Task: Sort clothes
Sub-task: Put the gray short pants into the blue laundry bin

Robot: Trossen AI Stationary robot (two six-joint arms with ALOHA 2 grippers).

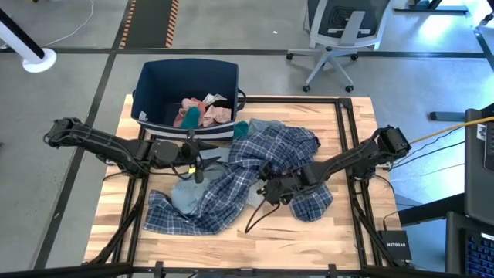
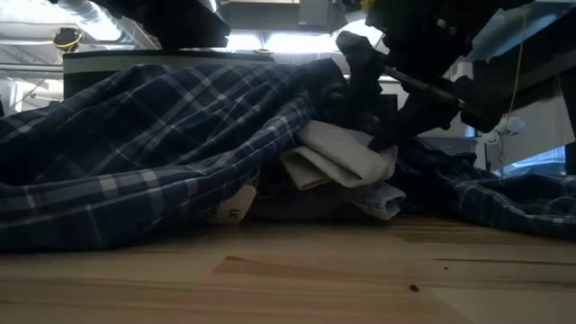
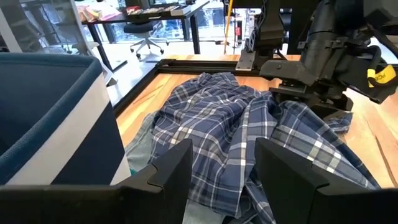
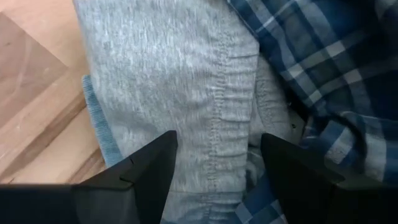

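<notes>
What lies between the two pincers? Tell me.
High view: the plaid shirt is heaped between the left pincer and right pincer; no bare table shows.

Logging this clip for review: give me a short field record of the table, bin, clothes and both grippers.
table: light wooden slat top
bin: dark blue rectangular fabric bin at the far edge, pink pieces inside
main garment: large blue-white plaid shirt heaped mid-table
other garment: light grey-blue garment partly under the plaid
left gripper: open, above the plaid, near the bin
right gripper: open, over the grey-blue garment
</notes>
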